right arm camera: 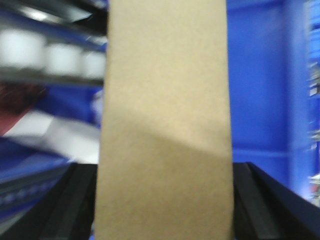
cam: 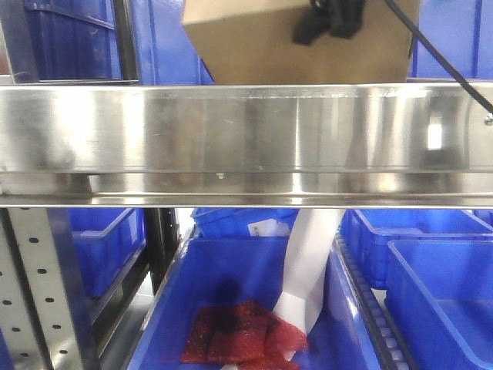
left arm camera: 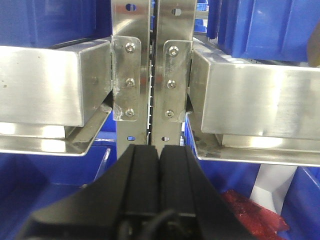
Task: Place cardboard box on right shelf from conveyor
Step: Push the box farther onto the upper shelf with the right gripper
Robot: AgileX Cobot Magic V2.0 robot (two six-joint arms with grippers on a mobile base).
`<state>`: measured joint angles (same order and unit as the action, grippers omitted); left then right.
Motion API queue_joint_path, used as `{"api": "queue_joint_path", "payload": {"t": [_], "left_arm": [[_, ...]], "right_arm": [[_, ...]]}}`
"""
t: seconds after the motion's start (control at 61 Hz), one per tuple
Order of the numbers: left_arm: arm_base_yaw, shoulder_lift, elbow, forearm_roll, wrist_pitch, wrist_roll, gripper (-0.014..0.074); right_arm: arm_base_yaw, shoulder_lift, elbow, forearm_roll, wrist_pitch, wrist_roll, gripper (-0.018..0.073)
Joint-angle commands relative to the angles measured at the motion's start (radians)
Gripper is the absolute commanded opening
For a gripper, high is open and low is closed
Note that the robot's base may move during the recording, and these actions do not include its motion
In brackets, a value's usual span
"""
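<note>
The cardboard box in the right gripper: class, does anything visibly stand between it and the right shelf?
Nothing visible does. The cardboard box, clamped in the right gripper, hangs tilted just above and behind the right shelf lip. The shelf surface itself is hidden behind that lip, so it cannot be checked.
</note>
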<state>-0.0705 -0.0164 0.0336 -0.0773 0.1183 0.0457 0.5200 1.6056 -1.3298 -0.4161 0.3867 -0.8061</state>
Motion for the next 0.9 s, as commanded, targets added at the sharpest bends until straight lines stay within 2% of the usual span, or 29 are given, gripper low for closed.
{"api": "queue_joint_path", "payload": {"t": [0.0,0.197,0.41,0.672,0.77,0.885], "left_arm": [[-0.003,-0.005,0.006,-0.006,-0.085,0.000,-0.0116],[-0.003,-0.005,0.006,-0.006,-0.085,0.000,-0.0116],[-0.003,-0.005,0.006,-0.006,-0.085,0.000,-0.0116],[-0.003,-0.005,0.006,-0.006,-0.085,0.000,-0.0116],[-0.003,-0.005,0.006,-0.006,-0.085,0.000,-0.0116],[-0.003,-0.005,0.006,-0.006,-0.085,0.000,-0.0116]], "right_arm": [[-0.004,-0.032,-0.032,0.002,-0.040,0.000,0.0583],[0.007,-0.033,-0.010,0.081,-0.029,0.000,0.0583],[0.047,-0.047,-0.010,0.106,0.008,0.000,0.0583],[0.071,-0.098,-0.010,0.227,0.149,0.000,0.0583],[0.071,-0.114,-0.010,0.233,0.206,0.000,0.0583],[0.071,-0.140,-0.011,0.233,0.204,0.000,0.0583]]}}
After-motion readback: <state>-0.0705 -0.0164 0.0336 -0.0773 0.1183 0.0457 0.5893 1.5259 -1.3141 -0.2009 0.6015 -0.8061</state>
